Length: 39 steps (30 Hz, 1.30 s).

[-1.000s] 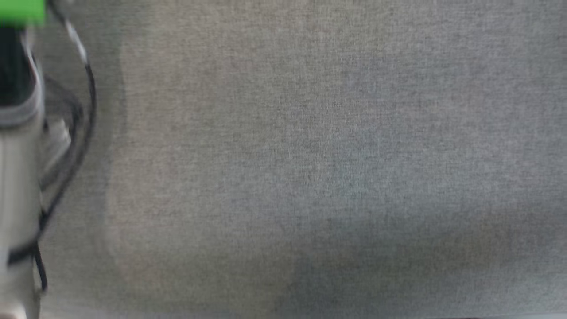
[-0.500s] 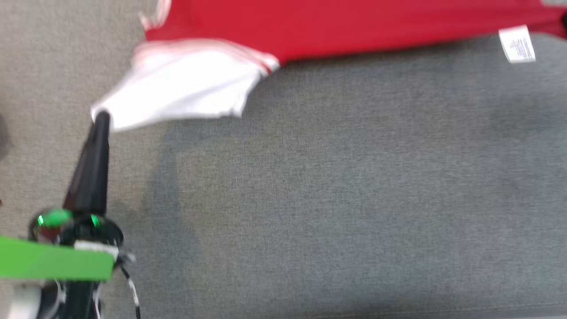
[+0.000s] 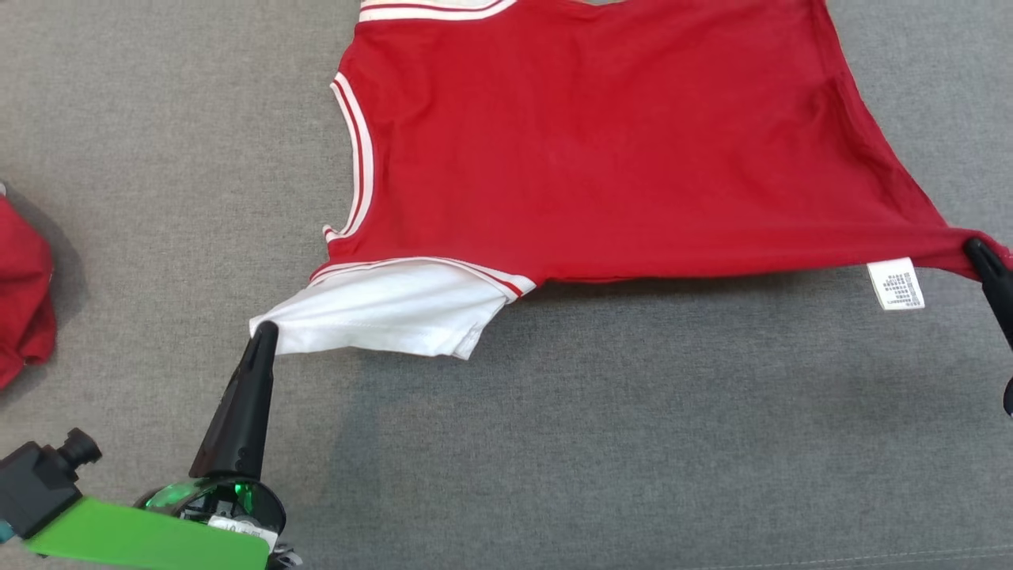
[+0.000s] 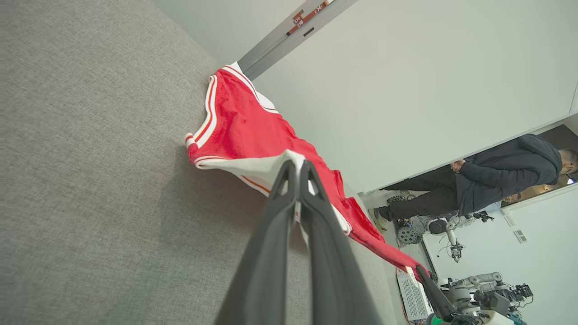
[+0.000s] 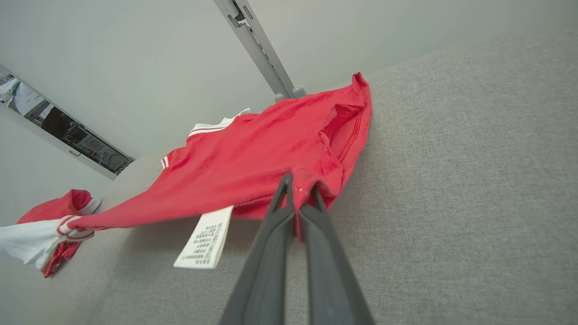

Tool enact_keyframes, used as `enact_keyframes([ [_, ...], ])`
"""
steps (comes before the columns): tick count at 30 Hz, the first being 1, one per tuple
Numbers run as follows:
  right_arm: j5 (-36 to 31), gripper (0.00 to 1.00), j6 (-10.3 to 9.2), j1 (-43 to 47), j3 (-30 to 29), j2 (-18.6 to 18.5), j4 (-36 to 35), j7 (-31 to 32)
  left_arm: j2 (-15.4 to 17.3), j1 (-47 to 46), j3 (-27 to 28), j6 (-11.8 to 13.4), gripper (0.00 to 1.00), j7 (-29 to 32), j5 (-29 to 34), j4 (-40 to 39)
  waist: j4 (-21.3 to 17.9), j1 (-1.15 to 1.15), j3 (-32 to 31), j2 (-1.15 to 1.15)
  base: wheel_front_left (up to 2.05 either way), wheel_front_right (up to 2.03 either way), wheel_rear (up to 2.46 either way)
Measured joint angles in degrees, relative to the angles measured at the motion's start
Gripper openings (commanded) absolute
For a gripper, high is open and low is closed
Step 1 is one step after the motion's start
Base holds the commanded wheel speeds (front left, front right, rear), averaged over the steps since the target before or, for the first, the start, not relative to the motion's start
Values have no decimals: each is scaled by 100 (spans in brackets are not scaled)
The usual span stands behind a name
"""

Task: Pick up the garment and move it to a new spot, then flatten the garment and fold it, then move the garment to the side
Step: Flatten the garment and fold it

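Observation:
The garment (image 3: 601, 150) is a red shirt with white sleeves and striped trim, stretched over the grey fabric surface (image 3: 633, 443). My left gripper (image 3: 264, 332) is shut on the end of its white sleeve (image 3: 388, 309); the left wrist view shows the same pinch (image 4: 295, 164) on the sleeve (image 4: 253, 167). At the right edge, my right gripper (image 3: 975, 247) is shut on the red hem corner beside a white care label (image 3: 896, 283). From the right wrist, the fingers (image 5: 295, 183) clamp red cloth (image 5: 253, 171), the label (image 5: 205, 241) hanging below. The held edge lifts off the surface.
Another red garment (image 3: 24, 301) lies crumpled at the left edge, also in the right wrist view (image 5: 58, 210). In the left wrist view a person (image 4: 487, 180) in dark clothes stands beyond the surface, with robot equipment (image 4: 478, 298) nearby.
My grippers have brought the garment into the head view: the view went from bare grey surface to the stretched garment. The garment now appears mostly in view, held at both ends.

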Motion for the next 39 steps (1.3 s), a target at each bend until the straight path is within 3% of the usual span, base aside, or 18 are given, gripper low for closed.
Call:
enact_keyframes([
  [6, 0, 0, 0, -29, 116, 172, 118, 2, -225, -552, -124, 65, 0, 79, 1, 557, -35, 0, 50, 0, 0, 0, 0],
  [13, 179, 0, -1, -965, 602, 466, 675, 238, -621, -1794, -155, -65, 0, 91, -2, 1578, -67, 0, 380, 0, 0, 0, 0],
  [29, 96, 0, -1, -2908, 1251, 538, 1437, 209, -573, -3779, -419, -404, 0, 342, 592, 3044, -84, 0, 1289, 0, 0, 0, 0],
  [30, 34, 6, -1, -3011, 1326, 534, 1488, 186, -564, -3827, -439, -426, 0, 339, 612, 3119, -86, 0, 1342, 0, 0, 0, 0],
  [31, -33, 47, -1, -3081, 1389, 522, 1544, 183, -549, -3851, -472, -452, 0, 343, 654, 3166, -87, 0, 1379, 0, 0, 0, 0],
  [32, -144, 100, -1, -3165, 1468, 513, 1630, 175, -546, -3871, -490, -480, 0, 336, 691, 3221, -88, 0, 1419, 0, 0, 0, 0],
  [33, -212, 100, -1, -3237, 1532, 515, 1694, 136, -554, -3883, -492, -499, 11, 312, 697, 3278, -89, 0, 1450, 0, 0, 0, 0],
  [34, -275, 100, -1, -3282, 1585, 516, 1728, 121, -549, -3897, -516, -503, 40, 310, 726, 3316, -90, 1, 1464, 0, 0, 0, 0],
  [35, -320, 100, -1, -3322, 1638, 521, 1771, 98, -549, -3910, -538, -525, 96, 308, 761, 3363, -90, 1, 1462, 0, 0, 0, 0],
  [36, -342, 100, -1, -3345, 1681, 519, 1811, 76, -552, -3913, -552, -533, 100, 280, 771, 3406, -90, 1, 1447, 0, 0, 0, 0],
  [39, -419, 100, -1, -3330, 1699, 472, 1887, 33, -454, -3903, -615, -515, 100, 114, 1053, 3450, -97, 1, 1351, 0, 0, 0, 0],
])
